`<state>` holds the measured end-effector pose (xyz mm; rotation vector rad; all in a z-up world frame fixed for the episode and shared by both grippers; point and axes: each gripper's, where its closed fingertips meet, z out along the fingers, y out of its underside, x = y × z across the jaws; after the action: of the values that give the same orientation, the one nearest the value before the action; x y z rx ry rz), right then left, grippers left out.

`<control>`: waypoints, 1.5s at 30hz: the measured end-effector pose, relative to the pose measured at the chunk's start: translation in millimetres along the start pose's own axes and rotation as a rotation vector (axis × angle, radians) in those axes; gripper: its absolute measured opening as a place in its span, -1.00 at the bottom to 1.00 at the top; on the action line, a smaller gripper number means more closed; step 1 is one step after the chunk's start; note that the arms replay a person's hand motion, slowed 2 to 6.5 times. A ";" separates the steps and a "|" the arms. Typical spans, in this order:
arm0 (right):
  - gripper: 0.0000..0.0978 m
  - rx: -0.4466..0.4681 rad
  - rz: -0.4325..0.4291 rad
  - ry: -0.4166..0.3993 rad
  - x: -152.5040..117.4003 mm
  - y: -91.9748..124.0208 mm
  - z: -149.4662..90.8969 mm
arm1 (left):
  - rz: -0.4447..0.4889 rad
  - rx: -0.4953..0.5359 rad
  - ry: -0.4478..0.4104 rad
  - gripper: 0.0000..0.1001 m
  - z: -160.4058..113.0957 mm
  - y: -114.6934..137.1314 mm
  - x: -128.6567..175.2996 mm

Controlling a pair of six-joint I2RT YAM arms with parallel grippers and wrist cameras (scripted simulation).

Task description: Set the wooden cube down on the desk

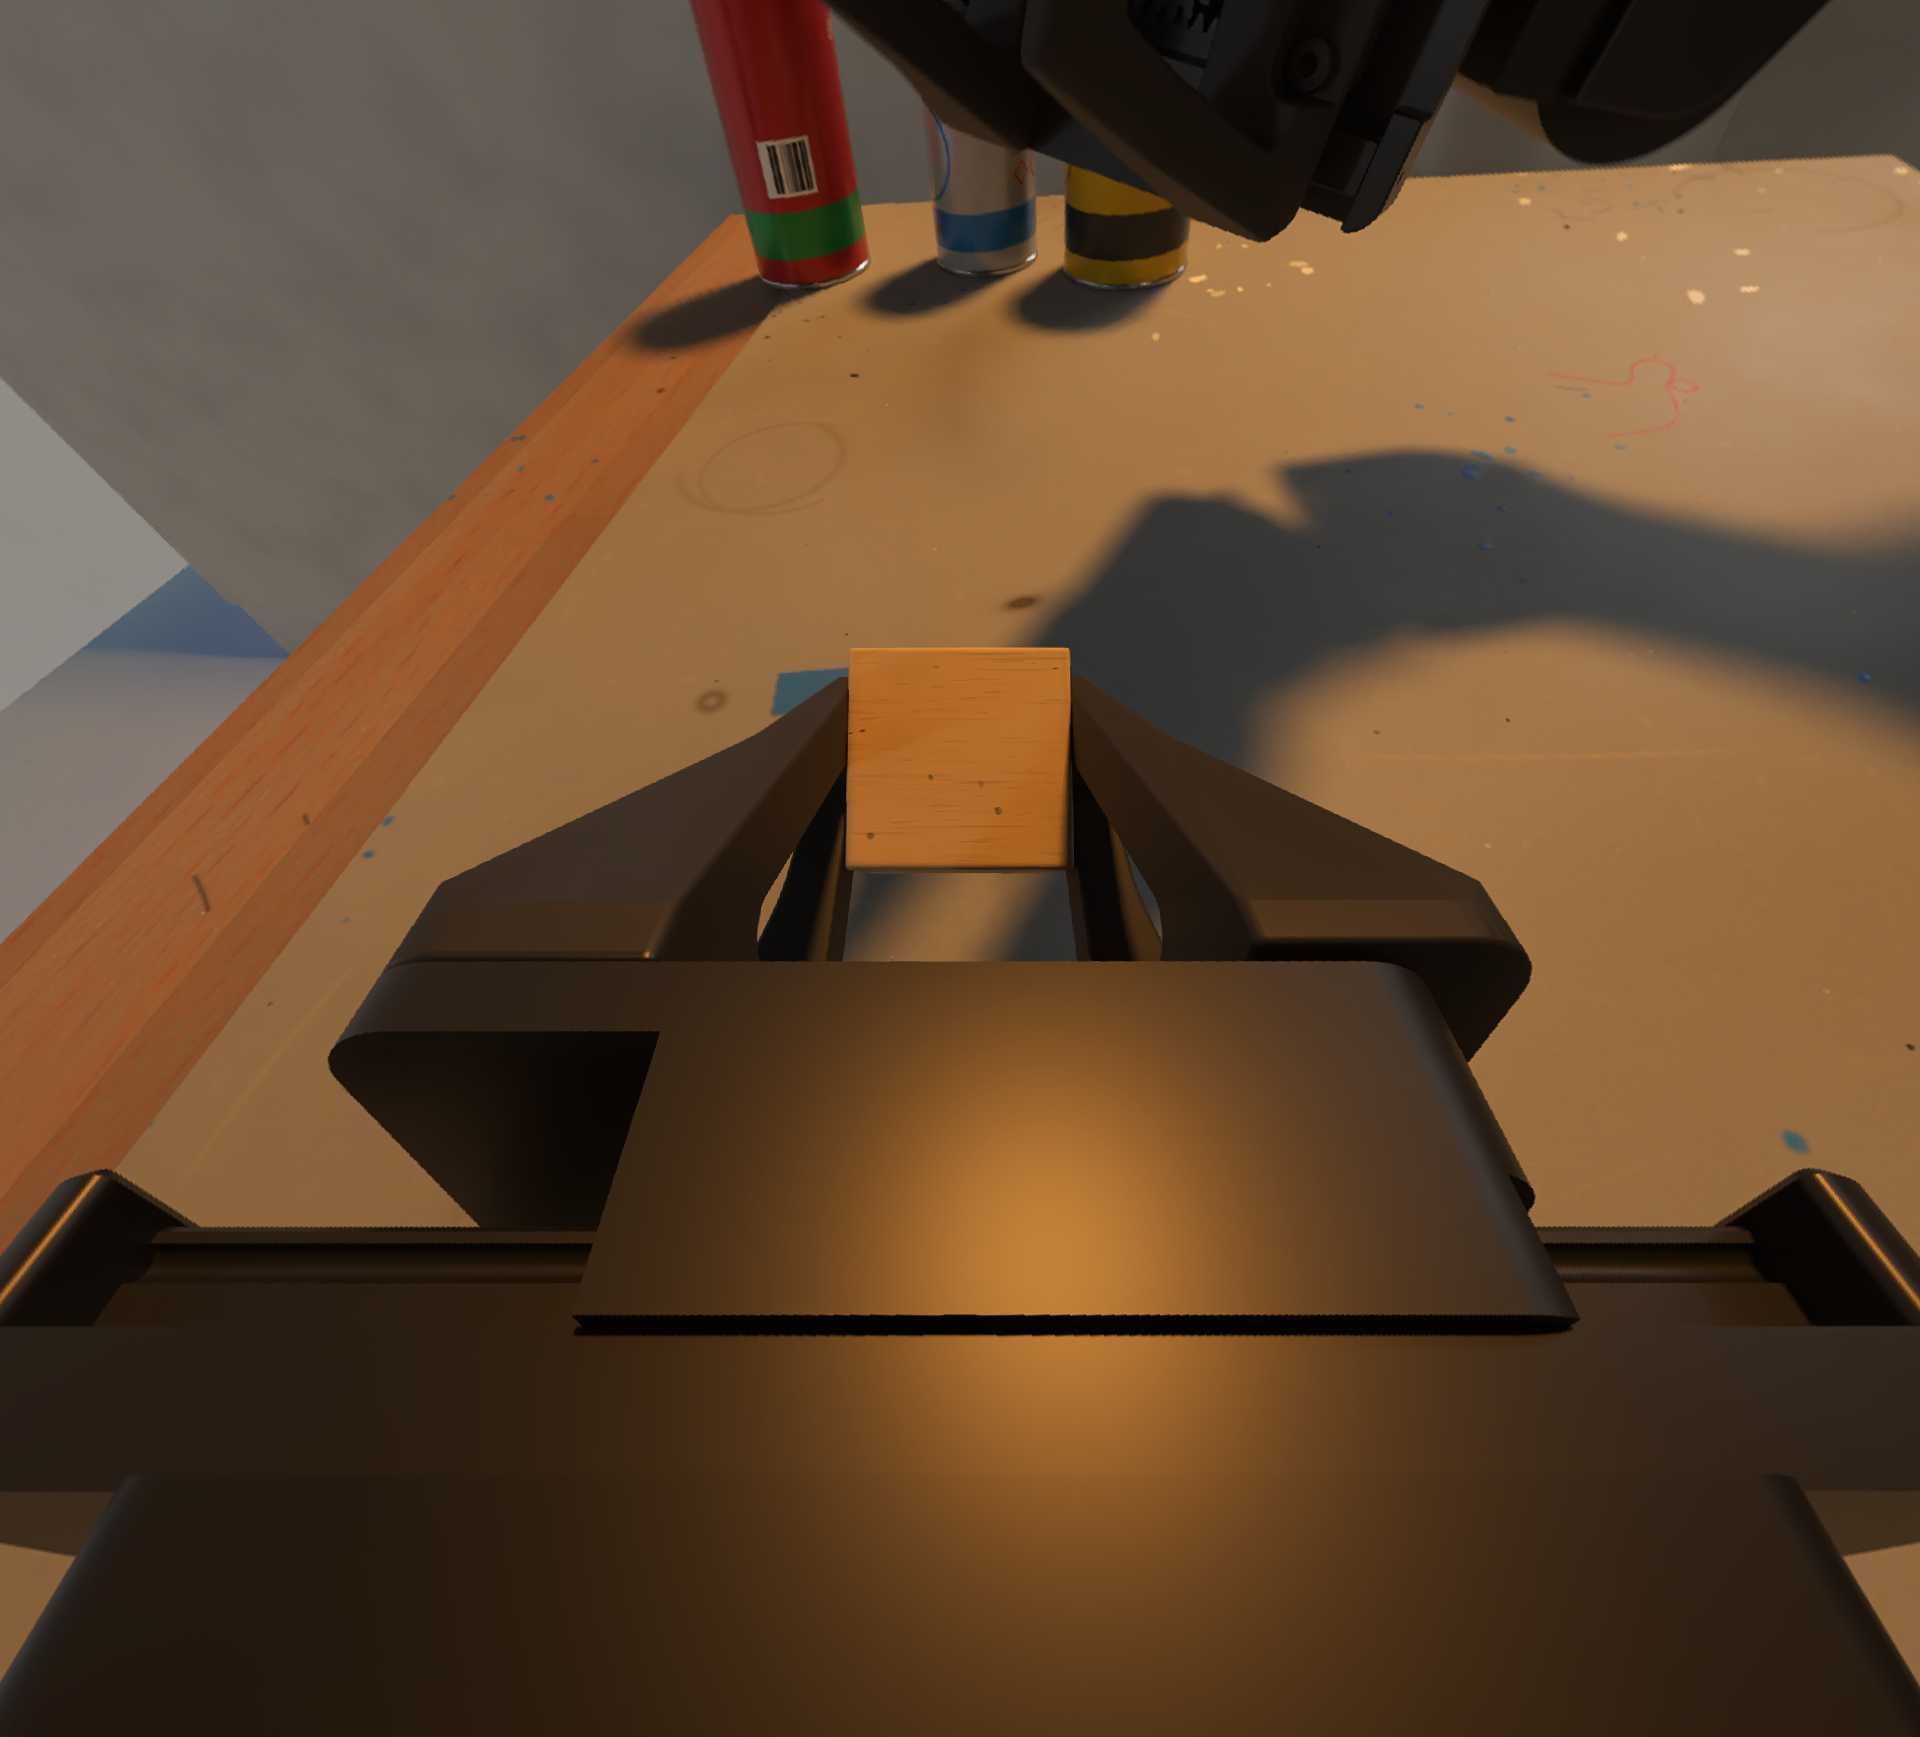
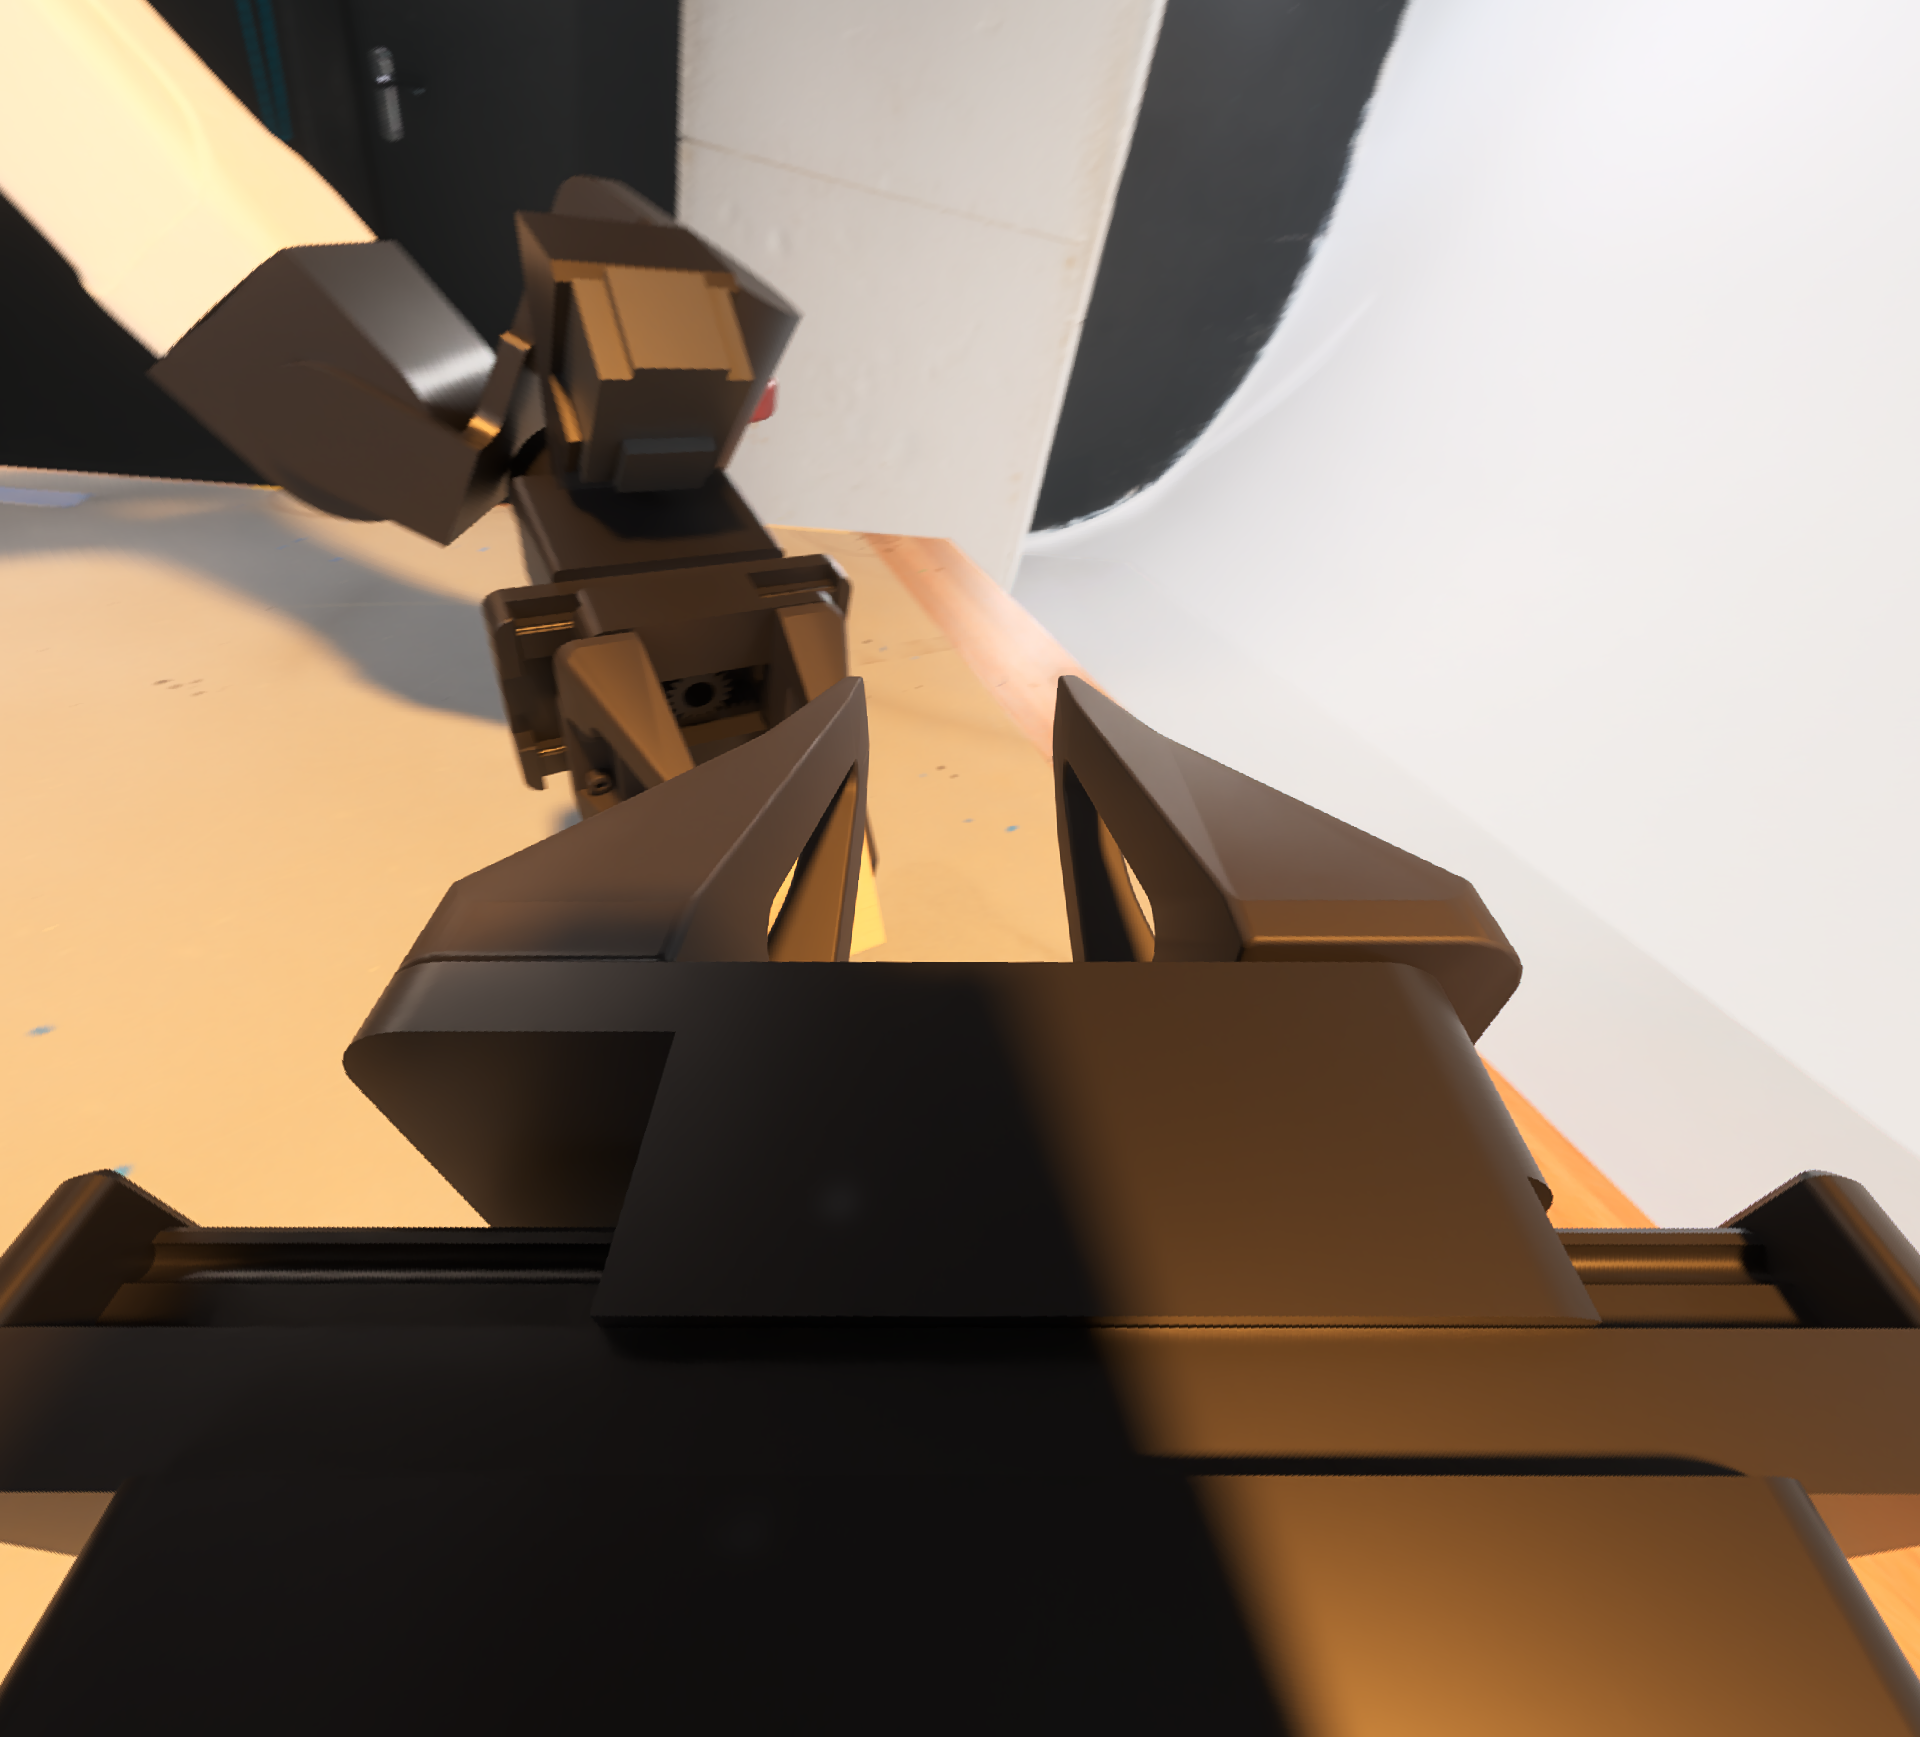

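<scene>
Two fingers of the left claw [image 1: 958, 752] pinch the wooden cube [image 1: 958, 757] by opposite faces, holding it above the counter [image 1: 1351, 856], ready, I judge, for lowering; the right claw [image 2: 961, 804] hangs nearby, parted and empty, clear of the drop.

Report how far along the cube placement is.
Done: the left end effector has the wooden cube gripped between its fingers. In hand: the cube hangs over the desk, seemingly above the surface. Left: lower it, release, withdraw. The right end effector is open and empty.
</scene>
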<state>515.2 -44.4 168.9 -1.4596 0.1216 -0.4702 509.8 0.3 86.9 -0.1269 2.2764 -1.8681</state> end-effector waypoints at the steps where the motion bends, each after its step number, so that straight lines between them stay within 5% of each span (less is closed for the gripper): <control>1: -0.38 0.014 -0.013 0.030 4.5 -2.4 -2.6 | -0.007 0.007 -0.006 -0.36 -1.0 -0.5 -1.6; 10: -0.38 0.090 -0.098 0.306 41.0 -10.6 -25.2 | -0.084 0.074 -0.052 -0.36 -11.2 -8.8 -17.8; 20: -0.41 0.022 -0.178 0.512 69.5 10.3 -41.5 | -0.139 0.129 -0.124 -0.36 -24.8 -15.0 -37.6; 32: -0.36 -0.143 -0.122 0.517 76.4 46.5 -36.8 | -0.144 0.033 -0.240 -0.36 -32.2 0.1 -57.2; 45: -0.32 -0.179 -0.018 0.474 73.6 51.6 -30.7 | -0.095 -0.160 -0.225 -0.36 -13.2 11.9 -51.6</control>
<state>582.7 -98.6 129.8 -1.5006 0.5394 -0.8316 558.2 25.1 82.7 -0.4523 2.2941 -1.6179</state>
